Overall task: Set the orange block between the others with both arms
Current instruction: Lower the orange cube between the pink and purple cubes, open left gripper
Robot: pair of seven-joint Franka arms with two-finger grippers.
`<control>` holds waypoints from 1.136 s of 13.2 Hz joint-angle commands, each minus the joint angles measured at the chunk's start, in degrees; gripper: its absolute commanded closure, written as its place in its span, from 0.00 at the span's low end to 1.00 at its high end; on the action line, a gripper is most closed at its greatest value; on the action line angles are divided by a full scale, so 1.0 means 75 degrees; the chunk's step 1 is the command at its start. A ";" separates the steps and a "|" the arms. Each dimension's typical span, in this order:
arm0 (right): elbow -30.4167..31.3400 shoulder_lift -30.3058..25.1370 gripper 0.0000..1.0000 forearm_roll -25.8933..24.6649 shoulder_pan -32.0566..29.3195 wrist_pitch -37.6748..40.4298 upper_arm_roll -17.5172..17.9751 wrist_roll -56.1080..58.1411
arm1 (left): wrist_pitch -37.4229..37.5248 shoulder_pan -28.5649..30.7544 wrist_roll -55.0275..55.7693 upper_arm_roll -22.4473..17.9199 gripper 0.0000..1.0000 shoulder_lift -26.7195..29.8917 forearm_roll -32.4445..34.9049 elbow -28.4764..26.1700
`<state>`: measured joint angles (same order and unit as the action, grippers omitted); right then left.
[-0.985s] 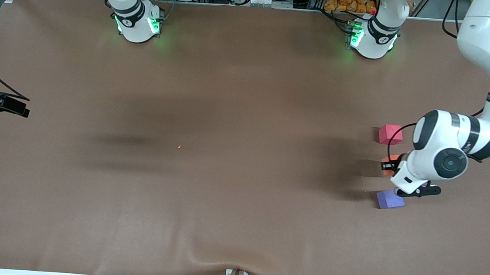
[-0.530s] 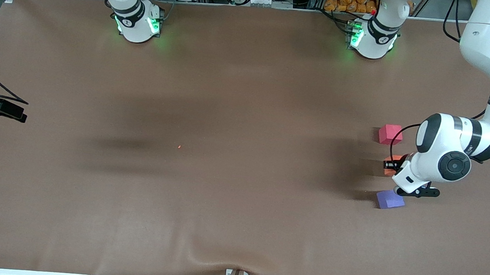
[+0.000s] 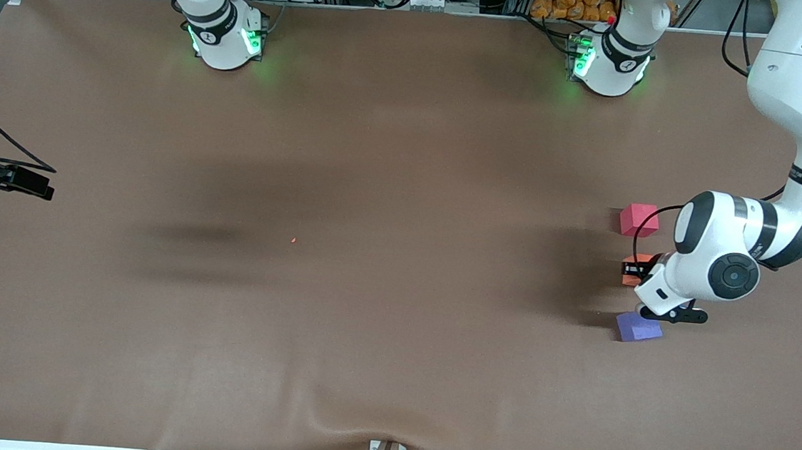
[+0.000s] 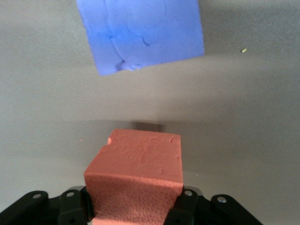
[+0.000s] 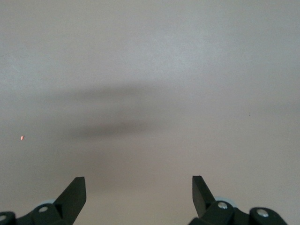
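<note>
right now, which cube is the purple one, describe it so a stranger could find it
Go to the left arm's end of the brown table, where three small cubes sit in a row. The purple cube is the one nearest the front camera, beside the orange block held in the left gripper. It alone is lavender; the pinkish-red cube lies farthest.

From across the surface, the left arm's wrist covers most of the orange block [image 3: 637, 269], leaving only a sliver showing, and it hides a corner of the purple cube [image 3: 638, 327] too. In the left wrist view that purple cube [image 4: 140, 33] runs off the picture's edge. The right hand [image 3: 25, 183] sits half out of frame at the surface's edge.
</note>
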<state>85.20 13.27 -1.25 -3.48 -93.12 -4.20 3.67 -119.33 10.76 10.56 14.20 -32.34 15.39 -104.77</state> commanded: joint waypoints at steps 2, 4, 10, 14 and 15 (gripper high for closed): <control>-0.0331 -0.0187 0.00 0.0351 0.0053 0.0706 0.0057 -0.0044 | -0.0085 0.0100 0.0116 0.0052 1.00 -0.0059 0.0244 -0.0023; -0.0613 -0.0187 0.00 0.0646 0.0054 0.1200 0.0045 -0.0370 | -0.0085 0.0124 0.0139 0.0052 1.00 -0.0176 0.0209 0.0059; -0.0720 -0.0515 0.00 0.0565 0.0147 0.1295 0.0080 -0.0336 | -0.0109 0.0147 0.0139 0.0029 1.00 -0.0387 0.0221 0.0153; -0.0638 -0.0632 0.00 0.0307 0.0394 0.1284 0.0045 -0.0325 | -0.0155 0.0288 0.0128 0.0029 1.00 -0.0469 0.0384 0.0259; -0.0580 -0.0725 0.00 0.0318 0.0382 0.1284 0.0045 -0.0325 | -0.0167 0.0299 0.0116 0.0029 1.00 -0.0481 0.0385 0.0259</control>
<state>80.03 9.55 1.91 -0.76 -84.07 -3.60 1.90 -120.16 12.20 10.72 13.92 -34.86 16.38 -103.95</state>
